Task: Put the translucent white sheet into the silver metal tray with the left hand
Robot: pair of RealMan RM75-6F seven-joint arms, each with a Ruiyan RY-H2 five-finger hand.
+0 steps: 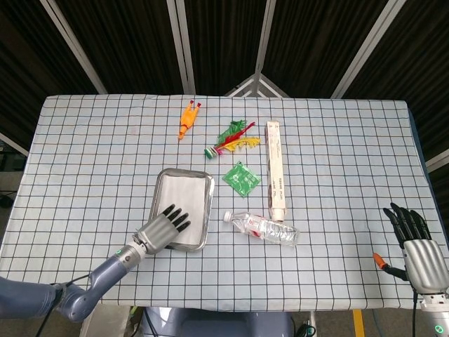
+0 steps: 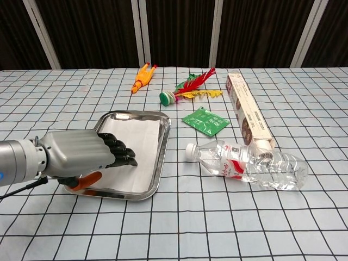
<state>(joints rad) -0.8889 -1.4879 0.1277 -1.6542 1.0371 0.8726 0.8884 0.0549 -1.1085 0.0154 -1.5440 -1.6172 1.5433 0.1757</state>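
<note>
Checked table before a dark wall
A blue-and-white checked tablecloth [image 1: 337, 140] is covering the table; pale metal beams [image 1: 265, 35] are crossing dark panels [image 2: 179, 32] behind.

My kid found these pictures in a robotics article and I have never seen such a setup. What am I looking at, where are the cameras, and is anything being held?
This is a robot with two arms, each ending in a hand built like a person's. One picture looks down from its head, the other looks forward from its chest. The left hand is over the near end of a silver metal tray, fingers stretched forward above a translucent white sheet that lies in the tray. It grips nothing that I can see. The right hand is at the table's far right edge, fingers spread, holding nothing; only the head view shows it. On the checked tablecloth also lie a plastic bottle on its side, a long box, a green packet, a feathered shuttlecock and an orange rubber chicken.
</note>
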